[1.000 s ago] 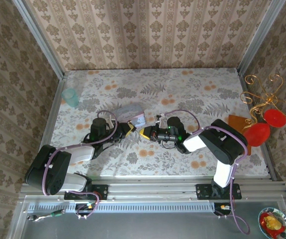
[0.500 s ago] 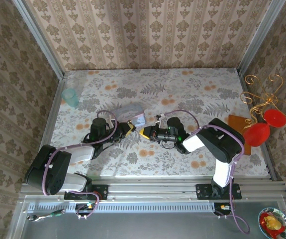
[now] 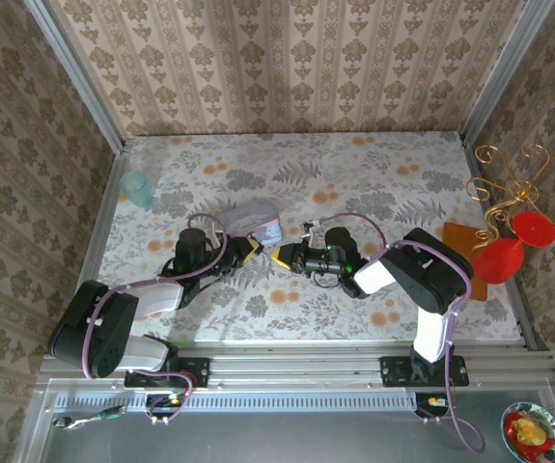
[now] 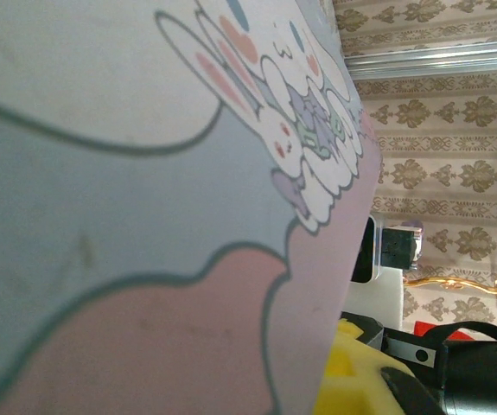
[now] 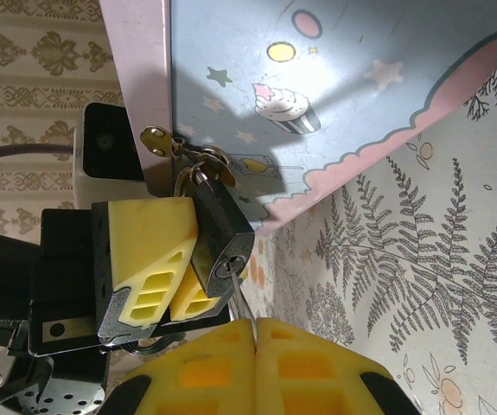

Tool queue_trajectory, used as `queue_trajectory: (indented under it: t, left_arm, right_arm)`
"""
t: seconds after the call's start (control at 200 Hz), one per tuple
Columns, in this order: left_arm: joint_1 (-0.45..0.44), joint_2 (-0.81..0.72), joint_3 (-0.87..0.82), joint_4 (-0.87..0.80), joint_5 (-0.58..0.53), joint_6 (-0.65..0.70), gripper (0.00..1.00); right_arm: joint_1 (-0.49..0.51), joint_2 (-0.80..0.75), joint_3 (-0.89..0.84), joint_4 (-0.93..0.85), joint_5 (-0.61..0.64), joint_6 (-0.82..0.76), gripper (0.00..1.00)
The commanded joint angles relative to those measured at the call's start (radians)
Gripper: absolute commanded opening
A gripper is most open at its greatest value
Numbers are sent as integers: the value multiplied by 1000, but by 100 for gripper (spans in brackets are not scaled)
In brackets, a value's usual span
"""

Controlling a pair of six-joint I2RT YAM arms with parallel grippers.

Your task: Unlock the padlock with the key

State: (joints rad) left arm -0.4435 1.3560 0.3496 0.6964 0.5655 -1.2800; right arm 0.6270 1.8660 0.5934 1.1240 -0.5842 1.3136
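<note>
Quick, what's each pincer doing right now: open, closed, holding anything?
Left pincer: closed on the padlock.
Right pincer: closed on the key, whose blade is at the padlock's keyhole.

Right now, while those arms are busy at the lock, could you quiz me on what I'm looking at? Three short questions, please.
1. True or false: the left fingers clamp the padlock.
2. What is at the padlock's keyhole? A) a key B) a screwdriver C) a pencil
3. Fill in: the padlock hangs from the latch of a pastel ___ with a cupcake picture.

Key: 1 true. 2 A, pinched in the shut right fingers. 3 box.
</note>
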Motion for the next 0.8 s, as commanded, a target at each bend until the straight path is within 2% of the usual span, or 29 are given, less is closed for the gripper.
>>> queue_trajectory:
  t: [0.0,0.08,0.11,0.795]
  left_arm:
    - [-7,-3,33,81,53,-24,0]
    - [-7,-2,33,81,53,-25,0]
    - [-36,-2,32,81,53,-25,0]
    - [-61,9,45,69,59,10,0]
  right_arm:
    - [-11,27,1,11,27,-5,0]
    - [-12,30,5,13,27,-8,0]
    - [-12,32,8,12,26,-10,0]
    - [-22,39,54,25,7,13,0]
